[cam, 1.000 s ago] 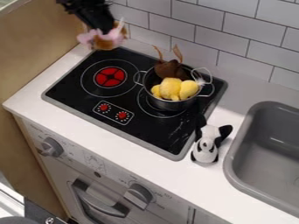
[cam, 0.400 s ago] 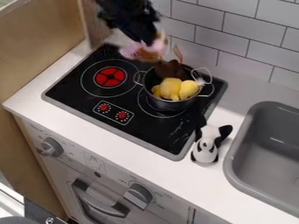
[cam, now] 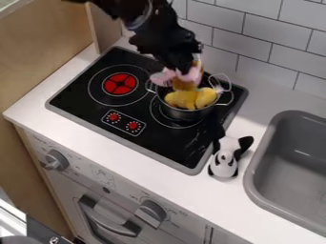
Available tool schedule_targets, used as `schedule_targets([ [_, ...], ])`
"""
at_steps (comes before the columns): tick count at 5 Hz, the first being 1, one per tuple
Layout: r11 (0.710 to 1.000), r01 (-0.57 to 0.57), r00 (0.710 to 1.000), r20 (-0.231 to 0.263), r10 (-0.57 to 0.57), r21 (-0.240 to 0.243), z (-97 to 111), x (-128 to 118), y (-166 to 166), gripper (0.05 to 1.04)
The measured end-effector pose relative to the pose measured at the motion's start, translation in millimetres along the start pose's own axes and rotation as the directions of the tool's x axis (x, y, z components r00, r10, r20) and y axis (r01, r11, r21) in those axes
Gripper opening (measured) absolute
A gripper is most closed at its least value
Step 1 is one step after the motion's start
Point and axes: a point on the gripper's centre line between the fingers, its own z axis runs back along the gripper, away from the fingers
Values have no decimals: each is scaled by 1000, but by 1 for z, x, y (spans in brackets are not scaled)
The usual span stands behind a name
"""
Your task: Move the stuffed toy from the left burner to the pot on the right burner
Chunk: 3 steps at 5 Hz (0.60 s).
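The black gripper (cam: 183,66) hangs over the rear left part of the pot, coming down from the upper left. It is shut on a pink and orange-brown stuffed toy (cam: 185,82), held right above the yellow toys at the pot's opening; whether it touches them I cannot tell. The metal pot (cam: 183,114) stands on the right burner (cam: 160,118), with yellow stuffed toys (cam: 185,99) inside. Nothing lies on the red-centred left burner (cam: 120,84).
A black and white toy dog (cam: 225,157) sits on the counter (cam: 121,155) by the stove's right corner. The grey sink (cam: 294,157) is at the right, a tiled wall (cam: 274,38) behind. Thin wire handles (cam: 223,82) rise at the pot's right.
From the upper left, the gripper has moved right and down with the pink and orange-brown toy, to over the pot. It now covers the brown toy seen at the pot's back.
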Motion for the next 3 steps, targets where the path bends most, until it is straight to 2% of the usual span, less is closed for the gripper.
schedule_targets([
  [1,1000,-3,1000,9,3,13,-5,-6,-1,126],
  [2,1000,3,1000,14,-4,23,-5,-6,1,319],
  [3,1000,19,1000,20,-19,20,0,-4,1,599],
])
